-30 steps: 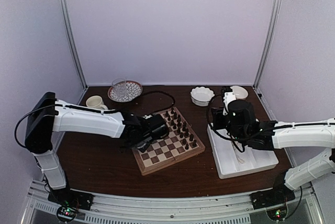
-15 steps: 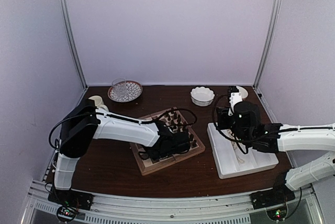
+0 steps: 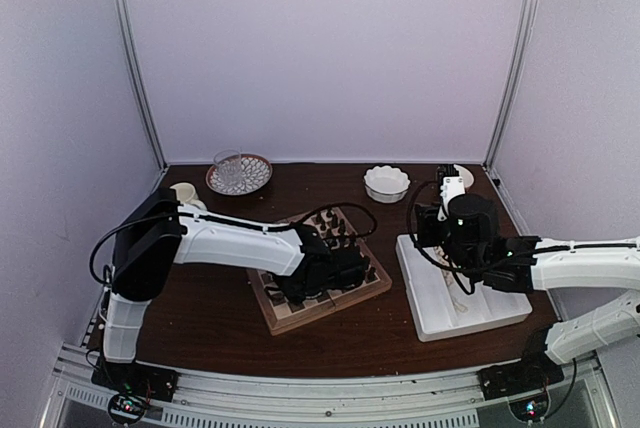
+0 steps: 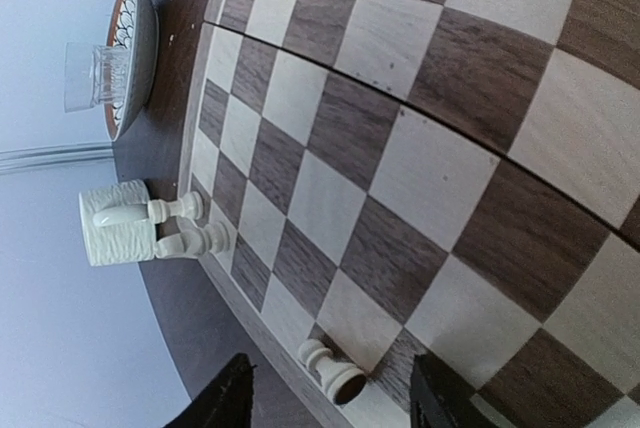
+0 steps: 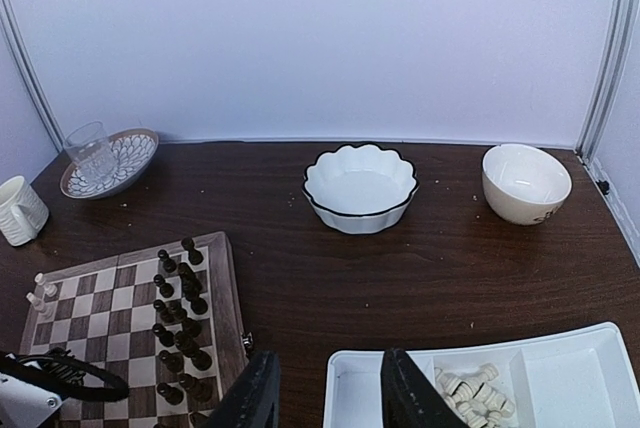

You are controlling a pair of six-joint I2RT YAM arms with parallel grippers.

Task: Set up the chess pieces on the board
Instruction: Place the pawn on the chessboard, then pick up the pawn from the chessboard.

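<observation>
One pawn (image 4: 335,376) is seen at the edge of the board (image 4: 400,148), untouched between the spread fingers of the left gripper (image 4: 332,360), but it lies on its side, so its placing is not yet done. It must next be pinched by the left gripper; the right gripper (image 5: 330,356) stays still, its fingers spread and empty

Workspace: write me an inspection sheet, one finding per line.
Surface: dark brown table.
Job's things: board mid-table; chess pieces, three seen on the board, others in the white tray; dark pieces in two rows.
Clutter: mug, glass on patterned plate, scalloped bowl, cream bowl.
Grippers: left gripper open around a white piece at the board's edge; right gripper open, empty, by the tray.
Cables: black cable looping over the board.
Surroundings: pale walls, metal posts.
</observation>
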